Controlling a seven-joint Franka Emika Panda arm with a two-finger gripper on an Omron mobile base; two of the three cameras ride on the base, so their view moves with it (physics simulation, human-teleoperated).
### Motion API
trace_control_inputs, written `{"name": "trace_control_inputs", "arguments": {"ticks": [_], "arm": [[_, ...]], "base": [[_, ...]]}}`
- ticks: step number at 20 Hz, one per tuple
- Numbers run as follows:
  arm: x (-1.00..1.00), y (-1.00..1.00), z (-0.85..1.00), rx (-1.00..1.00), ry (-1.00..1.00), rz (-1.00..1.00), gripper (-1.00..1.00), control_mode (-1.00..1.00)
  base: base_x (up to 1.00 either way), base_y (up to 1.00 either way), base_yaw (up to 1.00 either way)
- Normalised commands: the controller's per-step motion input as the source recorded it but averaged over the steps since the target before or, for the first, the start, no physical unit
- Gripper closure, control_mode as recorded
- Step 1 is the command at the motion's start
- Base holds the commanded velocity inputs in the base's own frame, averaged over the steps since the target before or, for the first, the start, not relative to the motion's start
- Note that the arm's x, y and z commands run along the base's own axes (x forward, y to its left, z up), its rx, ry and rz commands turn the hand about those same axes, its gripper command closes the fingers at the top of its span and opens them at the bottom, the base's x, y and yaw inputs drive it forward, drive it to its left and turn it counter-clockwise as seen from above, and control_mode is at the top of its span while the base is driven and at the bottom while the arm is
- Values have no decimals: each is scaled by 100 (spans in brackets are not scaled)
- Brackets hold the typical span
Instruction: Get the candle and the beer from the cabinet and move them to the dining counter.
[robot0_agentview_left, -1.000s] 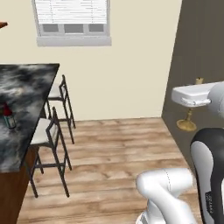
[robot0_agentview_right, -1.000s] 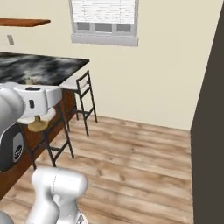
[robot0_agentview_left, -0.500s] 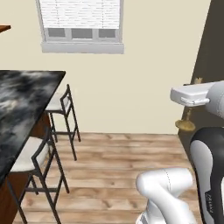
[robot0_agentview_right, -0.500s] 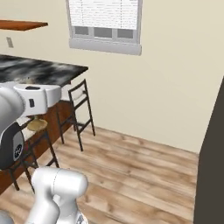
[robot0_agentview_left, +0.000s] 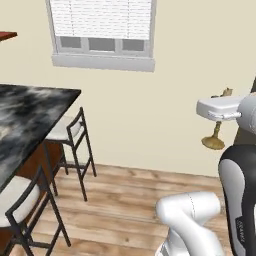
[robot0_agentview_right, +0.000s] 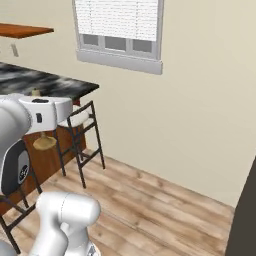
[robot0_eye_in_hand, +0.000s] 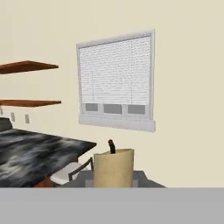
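The two-finger gripper (robot0_eye_in_hand: 113, 181) is closed on the cream taper candle (robot0_eye_in_hand: 113, 168) in its brass-gold candlestick, right of the black-and-grey marbled dining counter (robot0_agentview_left: 22, 117).

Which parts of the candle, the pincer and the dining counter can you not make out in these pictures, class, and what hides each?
- Candle, left base view: its taper is hidden by the white hand.
- Candle, hand view: the candlestick is hidden by the grey gripper.
- Pincer: fingertips hidden by the candle, hand view.
- Dining counter, left base view: its far part is cut off by the left edge.
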Motion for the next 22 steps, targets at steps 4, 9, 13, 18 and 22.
{"name": "trace_control_inputs", "arguments": {"ticks": [4, 9, 13, 18, 22], "arm": [[0, 0, 0, 0, 0, 0, 100, 100], [0, 0, 0, 0, 0, 0, 100, 100], [0, 0, 0, 0, 0, 0, 100, 100], [0, 0, 0, 0, 0, 0, 100, 100], [0, 0, 0, 0, 0, 0, 100, 100]], "base": [[83, 0, 69], [70, -12, 76], [68, -28, 72], [69, -27, 63], [44, -1, 58]]}}
